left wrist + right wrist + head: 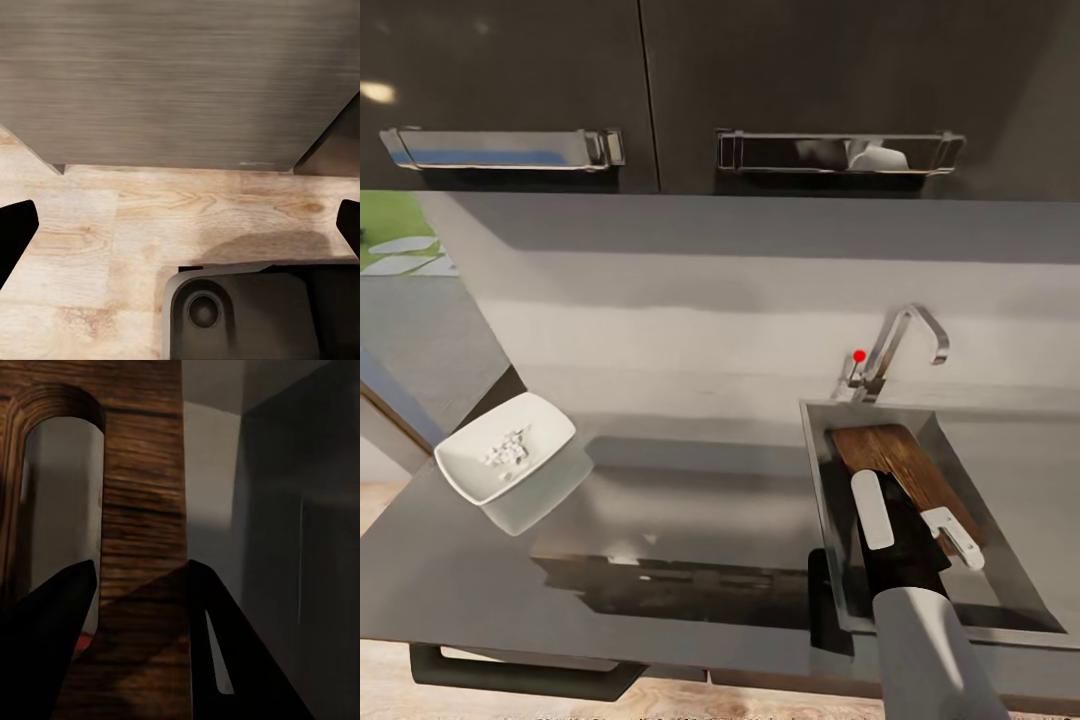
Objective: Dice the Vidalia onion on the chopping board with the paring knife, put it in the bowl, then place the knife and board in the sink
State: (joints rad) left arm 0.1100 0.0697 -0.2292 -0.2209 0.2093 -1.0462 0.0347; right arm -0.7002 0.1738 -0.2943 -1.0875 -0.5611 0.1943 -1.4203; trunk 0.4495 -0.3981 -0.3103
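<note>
Chopping board (pixel 895 470) is in the sink (pixel 815 470) now, leaning tilted w/ its far end up near the tap (pixel 905 340). Right gripper (pixel 139 607) is clamped on the board's edge next to the slot handle (pixel 60 510), fingers either side of the wood. A bit of red-orange peeks under the board in the right wrist view, can't tell what. Bowl (pixel 505 447) w/ diced onion (pixel 508 448) sits on the countertop (pixel 690 520), well apart to the left. Left gripper (pixel 180 225) hangs wide open over the wooden floor (pixel 150 217).
</note>
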